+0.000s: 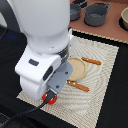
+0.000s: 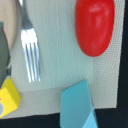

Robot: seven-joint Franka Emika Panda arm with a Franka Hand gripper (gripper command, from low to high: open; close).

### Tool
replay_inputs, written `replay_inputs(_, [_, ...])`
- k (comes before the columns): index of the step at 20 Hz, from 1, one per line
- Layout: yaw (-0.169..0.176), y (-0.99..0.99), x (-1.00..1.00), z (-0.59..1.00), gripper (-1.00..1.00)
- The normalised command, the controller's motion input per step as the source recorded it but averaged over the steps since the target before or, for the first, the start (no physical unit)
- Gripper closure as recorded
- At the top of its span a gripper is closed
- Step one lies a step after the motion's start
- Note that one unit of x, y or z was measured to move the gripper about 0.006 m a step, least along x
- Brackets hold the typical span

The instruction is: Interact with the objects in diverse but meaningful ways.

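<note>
The tool (image 1: 50, 96) hung high over the placemat, off to the side of the red tomato (image 2: 94, 26) (its opening hidden, so I cannot tell), beside the fork (image 2: 29, 47).

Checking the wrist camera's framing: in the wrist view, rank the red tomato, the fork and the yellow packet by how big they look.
1. Red tomato, largest.
2. Fork, though its handle is cut off.
3. Yellow packet, only a corner visible, so its rank is unsure.

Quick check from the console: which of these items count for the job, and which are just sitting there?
For the job:
red tomato
yellow packet

Just lying about:
fork
wooden-handled utensils
plate
grey pots
placemat
</note>
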Motion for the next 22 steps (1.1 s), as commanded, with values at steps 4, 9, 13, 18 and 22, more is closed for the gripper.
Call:
replay_inputs(4, [-0.027,0.55,-0.16,0.20,-1.00])
replay_inputs(9, [-0.004,0.50,-0.09,0.09,-1.00])
replay_inputs(13, [-0.001,0.86,-0.26,0.08,-1.00])
replay_inputs(18, [-0.003,0.95,-0.35,0.01,-1.00])
replay_inputs(22, [-0.008,0.97,-0.41,0.00,-1.00])
